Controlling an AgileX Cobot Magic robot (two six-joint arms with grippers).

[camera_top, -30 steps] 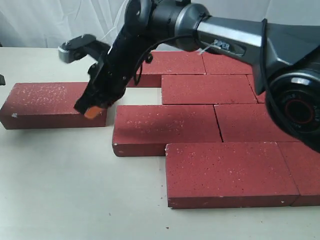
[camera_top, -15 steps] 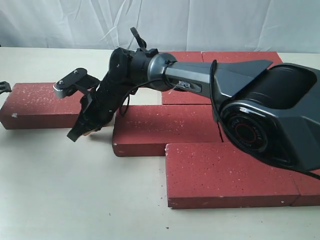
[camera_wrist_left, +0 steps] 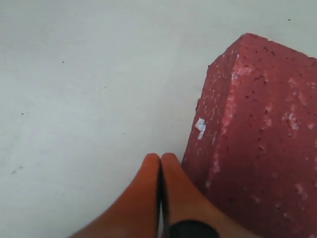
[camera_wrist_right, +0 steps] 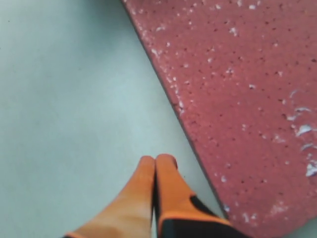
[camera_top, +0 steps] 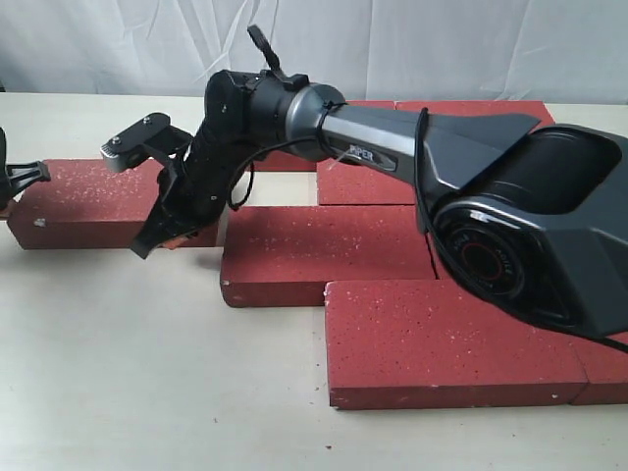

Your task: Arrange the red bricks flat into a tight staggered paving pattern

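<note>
One loose red brick point(camera_top: 93, 201) lies flat at the left, a small gap away from the paved group: a brick point(camera_top: 324, 250) in the middle row, a front brick point(camera_top: 451, 339), and back bricks point(camera_top: 368, 182). My right gripper point(camera_top: 162, 240) reaches across and sits shut and empty at the loose brick's near right corner. In the right wrist view its gripper point(camera_wrist_right: 157, 159) is over bare table beside the brick's edge point(camera_wrist_right: 237, 99). My left gripper point(camera_top: 25, 175) is at the brick's left end. In the left wrist view it point(camera_wrist_left: 161, 157) is shut beside the brick's corner point(camera_wrist_left: 262, 139).
The pale table point(camera_top: 147, 373) stretches in front and to the left of the bricks. A white curtain point(camera_top: 118, 44) hangs behind. The right arm's big black base point(camera_top: 530, 235) covers part of the paved bricks on the right.
The right gripper has dropped from the loose brick's top to its near right corner. The left gripper has come in at the left end, and the loose brick has shifted slightly right.
</note>
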